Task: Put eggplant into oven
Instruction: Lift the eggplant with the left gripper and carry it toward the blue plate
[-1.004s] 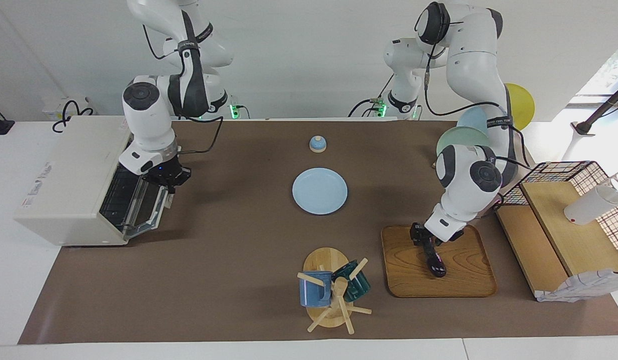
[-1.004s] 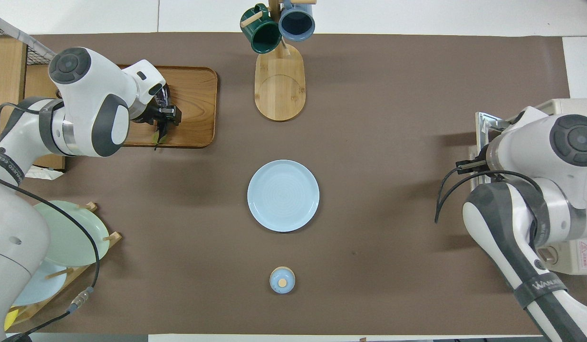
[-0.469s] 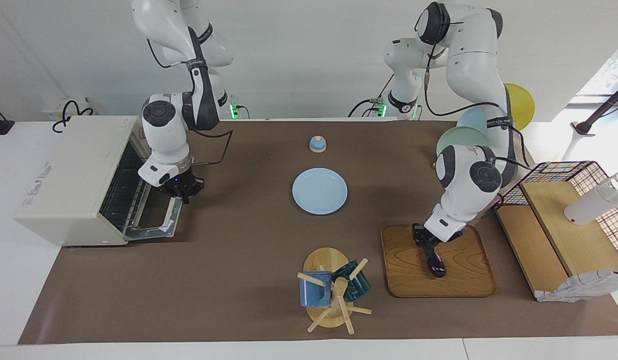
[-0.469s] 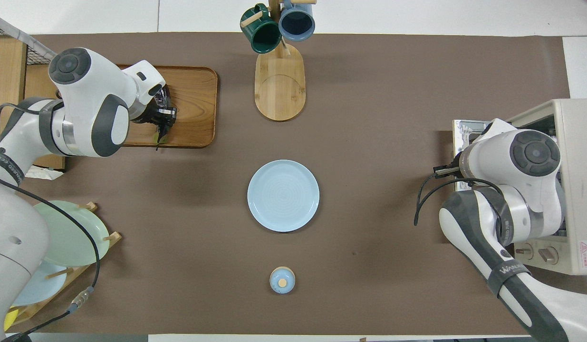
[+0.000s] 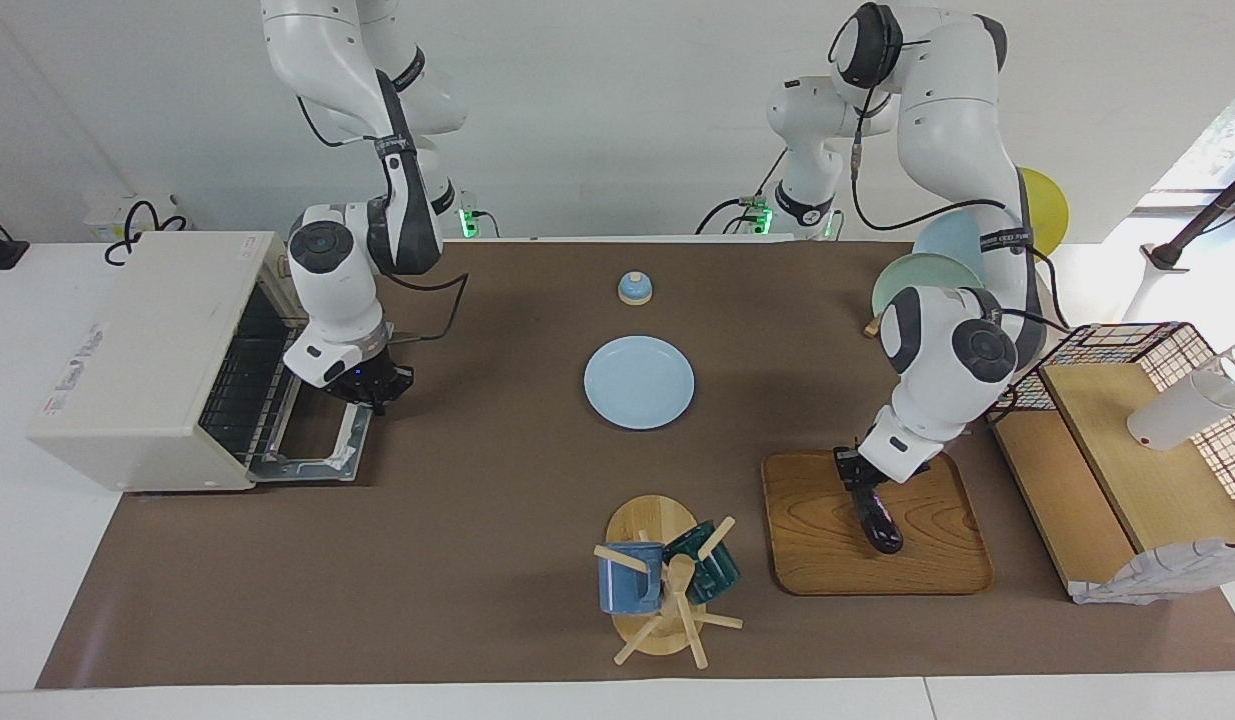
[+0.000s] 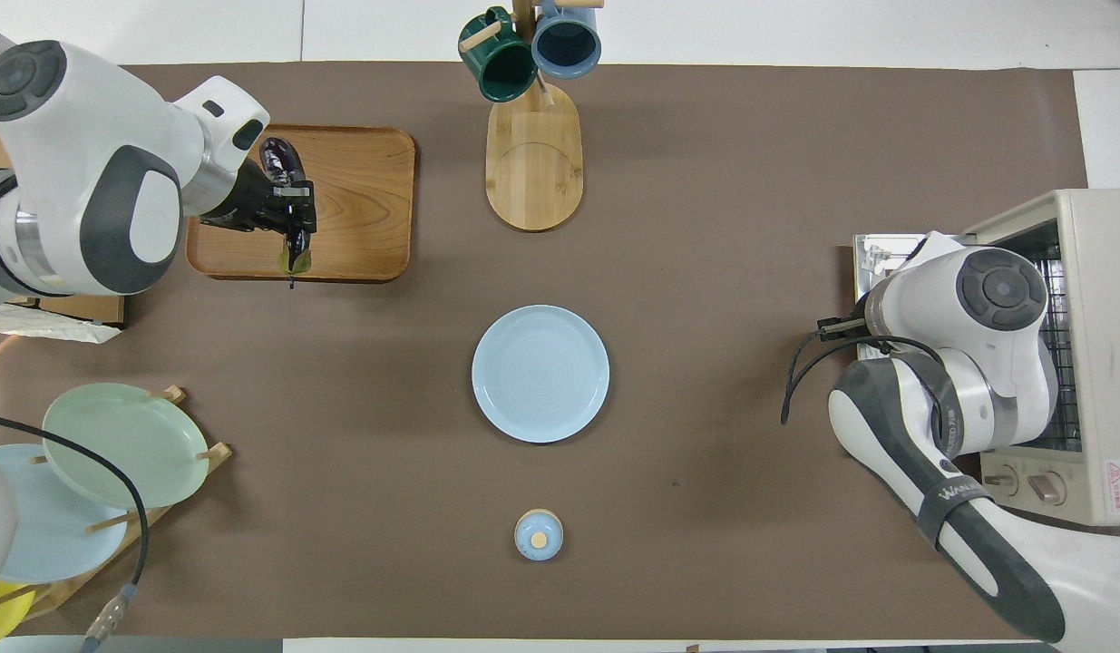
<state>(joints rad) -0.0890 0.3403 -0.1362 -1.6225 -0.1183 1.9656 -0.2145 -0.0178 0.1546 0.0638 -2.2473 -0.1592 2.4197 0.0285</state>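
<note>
The dark purple eggplant (image 5: 880,522) (image 6: 281,160) slants over the wooden tray (image 5: 937,560) (image 6: 360,209), rounded end low, stem end up. My left gripper (image 5: 858,478) (image 6: 296,216) is shut on its stem half. Whether the low tip still touches the tray I cannot tell. The cream-white oven (image 5: 142,345) (image 6: 1099,272) stands at the right arm's end of the table, its door (image 5: 317,450) (image 6: 872,258) folded down flat and the wire rack inside showing. My right gripper (image 5: 375,386) hangs shut and empty over the door's outer edge; in the overhead view its own wrist hides it.
A light blue plate (image 5: 639,382) lies mid-table, with a small blue bell (image 5: 635,288) nearer the robots. A mug tree (image 5: 667,585) stands beside the tray. A plate rack (image 5: 932,270) and a wire-and-wood rack (image 5: 1127,450) crowd the left arm's end.
My left gripper closed on the eggplant and rose with it. The oven door dropped from half open to flat as my right gripper drew away from the oven.
</note>
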